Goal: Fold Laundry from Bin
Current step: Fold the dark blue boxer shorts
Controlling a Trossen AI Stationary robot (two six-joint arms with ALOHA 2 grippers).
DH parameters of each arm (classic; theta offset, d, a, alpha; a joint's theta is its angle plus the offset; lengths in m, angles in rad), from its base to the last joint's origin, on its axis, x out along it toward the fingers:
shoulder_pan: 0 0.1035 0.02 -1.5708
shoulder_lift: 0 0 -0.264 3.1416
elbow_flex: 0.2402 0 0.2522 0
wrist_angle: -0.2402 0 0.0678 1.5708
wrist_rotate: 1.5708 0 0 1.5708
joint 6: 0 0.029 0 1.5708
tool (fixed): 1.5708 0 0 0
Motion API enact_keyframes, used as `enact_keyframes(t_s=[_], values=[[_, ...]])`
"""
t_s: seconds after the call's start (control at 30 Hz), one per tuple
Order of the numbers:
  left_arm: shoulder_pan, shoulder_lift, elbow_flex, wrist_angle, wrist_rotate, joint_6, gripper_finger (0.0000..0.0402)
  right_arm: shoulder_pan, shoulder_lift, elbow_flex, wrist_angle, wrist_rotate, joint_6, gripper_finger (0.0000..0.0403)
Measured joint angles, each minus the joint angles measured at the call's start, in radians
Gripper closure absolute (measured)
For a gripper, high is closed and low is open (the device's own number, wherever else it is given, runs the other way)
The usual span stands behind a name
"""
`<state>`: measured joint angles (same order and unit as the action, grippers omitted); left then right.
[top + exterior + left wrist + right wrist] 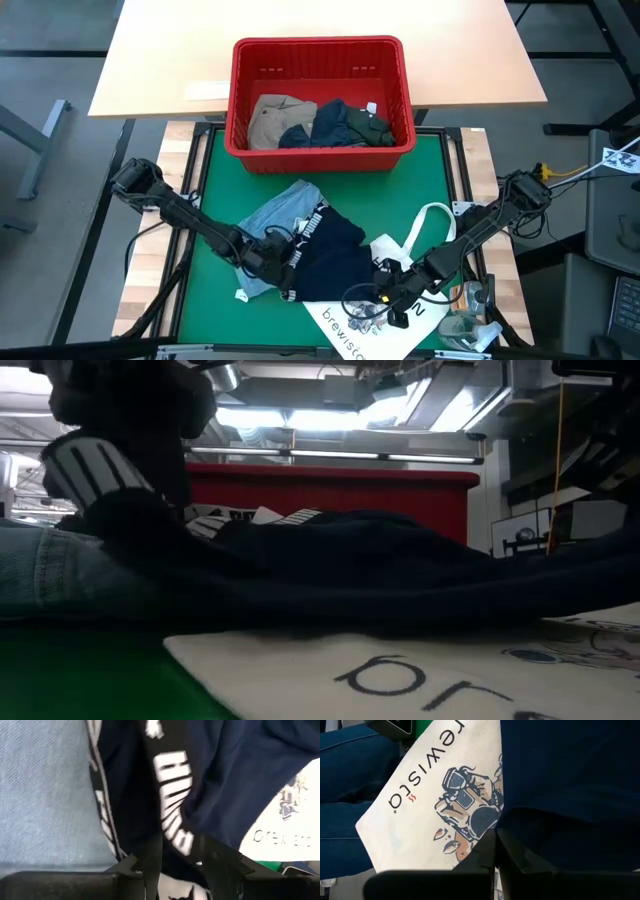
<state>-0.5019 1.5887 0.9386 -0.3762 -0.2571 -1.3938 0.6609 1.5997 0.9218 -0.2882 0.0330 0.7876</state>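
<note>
- Resting low over the green table mat (pixel 205 200), the left gripper (pixel 278 256) has its two dark fingers (pixel 150 857) parted around the black, white-lettered waistband of a navy garment (pixel 335 255), with no firm clamp visible.
- That navy garment lies spread at mid-table, overlapping a light blue denim garment (pixel 285 210) on its left and a white printed tote bag (pixel 350 325) at the near edge.
- Pressed together with the navy fabric's edge between them, the right gripper (pixel 392 297) fingers sit over the tote bag.
- Behind the mat, the red slotted plastic bin (pixel 320 55) holds a khaki-tan garment (pixel 275 120) on its left, plus a dark blue one (pixel 325 122) and a dark green one (pixel 368 125) bunched on its right.
</note>
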Motion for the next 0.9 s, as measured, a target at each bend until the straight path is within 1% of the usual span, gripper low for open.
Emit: enact_keyframes(t_s=[0.23,0.43,0.5,0.63,0.7,0.8,0.9], values=[[-0.019,0.000,0.000,0.002,0.012,-0.046,0.0274,0.000,0.000,0.000,0.000,0.000,0.000,0.0397],[-0.015,0.007,0.000,0.035,-0.017,-0.048,0.0274,0.000,0.000,0.000,0.000,0.000,0.000,0.0397],[-0.009,0.031,0.000,0.068,-0.004,-0.048,0.0274,0.000,0.000,0.000,0.000,0.000,0.000,0.0397],[0.007,0.086,0.000,0.120,0.074,-0.047,0.0274,0.000,0.000,0.000,0.000,0.000,0.000,0.0397],[0.009,0.095,0.000,0.153,0.085,-0.021,0.0278,0.000,0.000,0.000,0.000,0.000,0.000,0.0397],[0.003,0.092,0.000,0.201,0.085,0.034,0.0306,0.000,0.000,0.000,0.000,0.000,0.000,0.0397],[-0.011,0.080,0.000,0.239,0.092,0.070,0.0359,0.000,0.000,0.000,0.000,0.000,0.000,0.0397]])
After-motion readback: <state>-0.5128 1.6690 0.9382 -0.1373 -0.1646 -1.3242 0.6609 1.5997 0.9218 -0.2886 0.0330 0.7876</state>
